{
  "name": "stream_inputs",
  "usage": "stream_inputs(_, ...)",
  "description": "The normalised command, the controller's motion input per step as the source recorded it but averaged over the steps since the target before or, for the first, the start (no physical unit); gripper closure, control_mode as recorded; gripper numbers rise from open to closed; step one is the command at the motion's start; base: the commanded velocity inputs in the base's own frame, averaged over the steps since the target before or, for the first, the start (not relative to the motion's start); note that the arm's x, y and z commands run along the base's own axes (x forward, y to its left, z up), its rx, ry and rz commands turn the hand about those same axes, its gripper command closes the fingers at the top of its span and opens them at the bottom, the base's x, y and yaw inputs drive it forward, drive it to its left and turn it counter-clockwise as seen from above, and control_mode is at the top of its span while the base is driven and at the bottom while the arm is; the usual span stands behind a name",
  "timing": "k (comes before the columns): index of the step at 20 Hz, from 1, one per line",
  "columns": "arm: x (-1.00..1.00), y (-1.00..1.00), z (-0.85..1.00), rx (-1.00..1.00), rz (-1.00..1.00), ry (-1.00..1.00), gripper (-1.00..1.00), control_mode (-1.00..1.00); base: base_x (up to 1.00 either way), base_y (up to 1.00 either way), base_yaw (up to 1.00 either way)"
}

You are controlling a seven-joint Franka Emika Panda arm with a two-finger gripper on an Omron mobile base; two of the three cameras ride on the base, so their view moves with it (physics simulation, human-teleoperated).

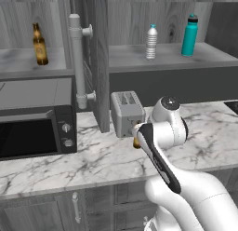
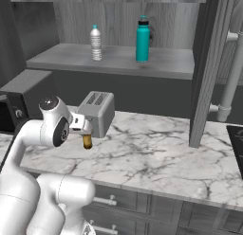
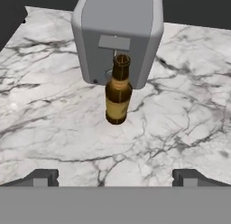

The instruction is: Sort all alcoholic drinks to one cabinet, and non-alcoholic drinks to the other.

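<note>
While the gripper hangs over the counter with fingers wide apart and empty, a beer bottle stands upright just before the toaster.

A second beer bottle stands on the left cabinet's shelf; the water bottle and teal flask stand apart on the right cabinet's shelf, beside the open door with its pale handle, above the toaster.
</note>
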Motion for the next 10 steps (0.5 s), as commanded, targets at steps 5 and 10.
stream_inputs(5, 0.18, 0.03, -0.16, 0.00, 0.00, 0.00, -1.00, -1.00, 0.00, 0.00, 0.00)
stream_inputs(10, 0.13, 0.01, -0.12, 0.00, 0.00, 0.00, -1.00, -1.00, 0.00, 0.00, 0.00)
